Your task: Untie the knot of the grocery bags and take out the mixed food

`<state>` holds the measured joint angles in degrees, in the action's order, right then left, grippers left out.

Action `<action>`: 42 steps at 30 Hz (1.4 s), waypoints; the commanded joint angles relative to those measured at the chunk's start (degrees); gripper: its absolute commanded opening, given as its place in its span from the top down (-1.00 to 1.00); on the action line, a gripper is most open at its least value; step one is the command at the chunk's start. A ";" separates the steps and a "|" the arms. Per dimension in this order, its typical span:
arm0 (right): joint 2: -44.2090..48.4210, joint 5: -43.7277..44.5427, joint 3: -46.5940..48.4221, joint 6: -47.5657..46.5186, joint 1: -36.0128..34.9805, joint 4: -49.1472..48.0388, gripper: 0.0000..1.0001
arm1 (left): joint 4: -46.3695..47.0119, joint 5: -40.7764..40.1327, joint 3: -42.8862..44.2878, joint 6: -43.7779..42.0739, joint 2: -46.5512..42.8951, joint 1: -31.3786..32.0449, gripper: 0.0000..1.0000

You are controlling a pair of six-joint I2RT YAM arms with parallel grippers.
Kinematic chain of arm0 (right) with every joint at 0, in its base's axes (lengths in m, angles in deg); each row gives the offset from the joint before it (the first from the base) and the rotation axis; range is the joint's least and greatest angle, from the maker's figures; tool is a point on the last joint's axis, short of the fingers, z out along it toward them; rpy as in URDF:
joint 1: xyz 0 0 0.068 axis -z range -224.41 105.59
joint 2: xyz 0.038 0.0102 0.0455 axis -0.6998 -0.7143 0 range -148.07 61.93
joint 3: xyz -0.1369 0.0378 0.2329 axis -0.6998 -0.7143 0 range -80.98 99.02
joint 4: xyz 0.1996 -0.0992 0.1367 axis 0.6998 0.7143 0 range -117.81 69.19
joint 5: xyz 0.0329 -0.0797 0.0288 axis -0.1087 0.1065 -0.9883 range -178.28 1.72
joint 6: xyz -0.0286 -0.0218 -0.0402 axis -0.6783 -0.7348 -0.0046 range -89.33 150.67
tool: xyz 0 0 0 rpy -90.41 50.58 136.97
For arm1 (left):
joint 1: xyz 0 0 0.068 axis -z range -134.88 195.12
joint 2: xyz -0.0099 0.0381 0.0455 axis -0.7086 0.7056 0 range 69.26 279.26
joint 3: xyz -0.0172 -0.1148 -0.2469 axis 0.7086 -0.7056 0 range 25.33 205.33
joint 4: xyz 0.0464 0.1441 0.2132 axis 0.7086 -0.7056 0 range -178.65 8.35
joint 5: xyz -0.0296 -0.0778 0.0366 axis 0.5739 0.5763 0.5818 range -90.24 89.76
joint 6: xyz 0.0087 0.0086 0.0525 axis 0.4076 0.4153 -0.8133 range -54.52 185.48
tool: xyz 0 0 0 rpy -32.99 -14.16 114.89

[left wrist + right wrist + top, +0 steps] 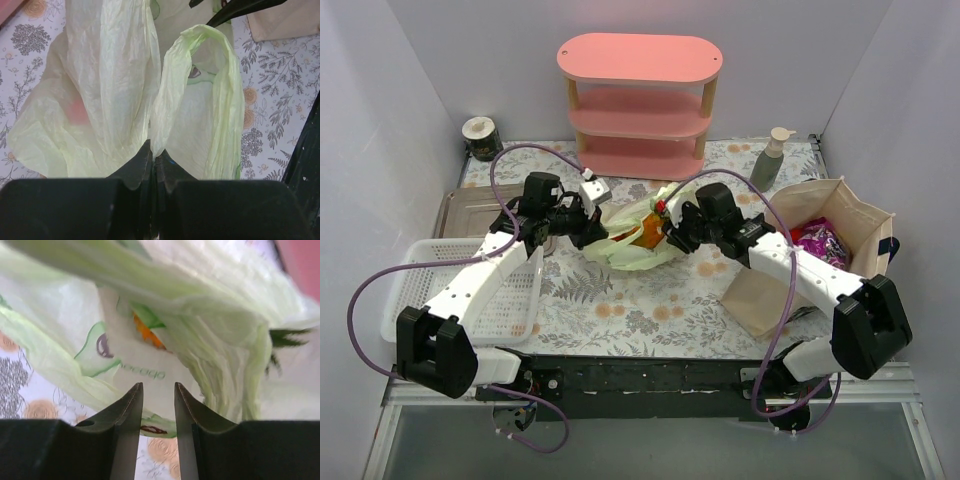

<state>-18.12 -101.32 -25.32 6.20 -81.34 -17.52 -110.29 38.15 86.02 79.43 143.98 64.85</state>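
- Floral-print table (640, 300), pale walls and a pink shelf (640, 100) at the back frame two robot arms meeting over a pale yellow-green plastic bag (632, 240).
- Pressed fully together, the jaws of the left gripper (152, 159) pinch a fold of the bag's thin film at their tips.
- Ahead of those jaws and slightly to their right, one handle loop (220, 75) stands up open, while a broad sheet of film rises ahead to their left. Whether the handles are tied cannot be told from these views.
- On the right gripper (154, 392) the jaws stand partly apart with a clear gap. The bag's crinkled side lies just ahead of the tips, and nothing is seen clamped.
- Directly beyond that gap, the bag's own printed white film shows.
- At the right side of the table stands a beige tote (850, 215) holding purple and red snack packets (818, 240). A white mesh basket (420, 262) sits at the left side of the table.
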 commanded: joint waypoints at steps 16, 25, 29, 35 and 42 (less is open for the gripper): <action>-18.21 12.06 21.16 16.82 1.15 -6.68 0.33 | 13.35 -6.40 2.60 15.13 0.69 -0.04 1.00; -23.38 19.45 24.58 24.03 2.73 -4.75 -0.38 | 12.65 -4.56 2.68 15.58 1.04 -0.04 1.00; -26.47 20.42 26.34 27.54 3.44 -4.04 -0.48 | 12.82 -3.76 2.95 15.75 1.66 -0.04 1.00; -31.39 20.95 28.54 29.83 4.41 -3.69 -0.57 | 12.56 -4.55 3.04 14.87 2.18 -0.04 1.00; -32.63 9.74 28.28 24.65 5.29 -6.85 0.59 | 13.17 -3.76 3.03 15.57 3.41 -0.04 1.00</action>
<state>-50.47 -84.31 1.32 33.70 -76.64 -22.07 -97.88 33.28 87.00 94.93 146.87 64.85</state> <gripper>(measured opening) 0.344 0.012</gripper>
